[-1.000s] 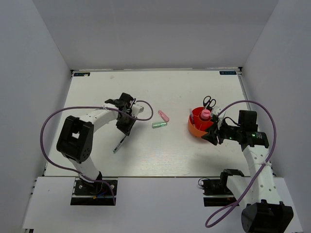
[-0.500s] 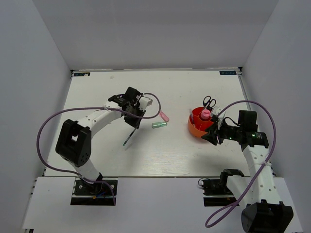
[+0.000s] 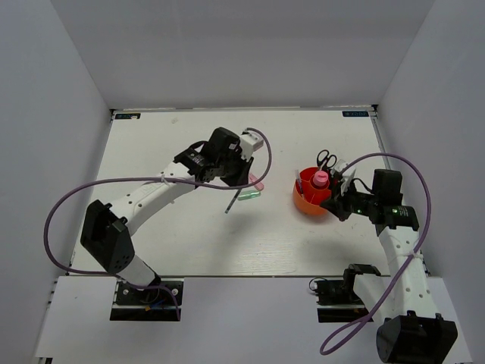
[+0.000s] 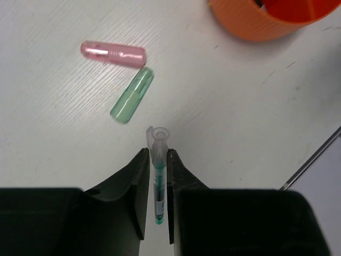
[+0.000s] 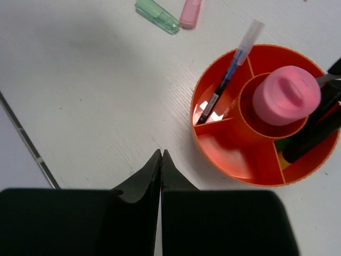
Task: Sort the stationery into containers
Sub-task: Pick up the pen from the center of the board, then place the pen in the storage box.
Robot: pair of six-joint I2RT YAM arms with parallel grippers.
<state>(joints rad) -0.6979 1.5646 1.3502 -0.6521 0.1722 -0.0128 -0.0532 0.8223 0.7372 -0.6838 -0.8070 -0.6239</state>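
My left gripper is shut on a thin green pen with a clear cap, held above the table; from above the pen hangs below that gripper. A pink marker and a pale green marker lie just ahead of it. The orange-red cup holds black-handled scissors, a fat pink tube, a thin pen and a dark marker. My right gripper is shut and empty, just beside the cup.
A purple cable loops off the left arm and another off the right arm. White walls enclose the table on three sides. A thin dark seam shows at the right of the left wrist view.
The left arm has carried the green pen rightward, from the table's left part to above the two loose markers. The right gripper has closed from open to shut beside the cup.
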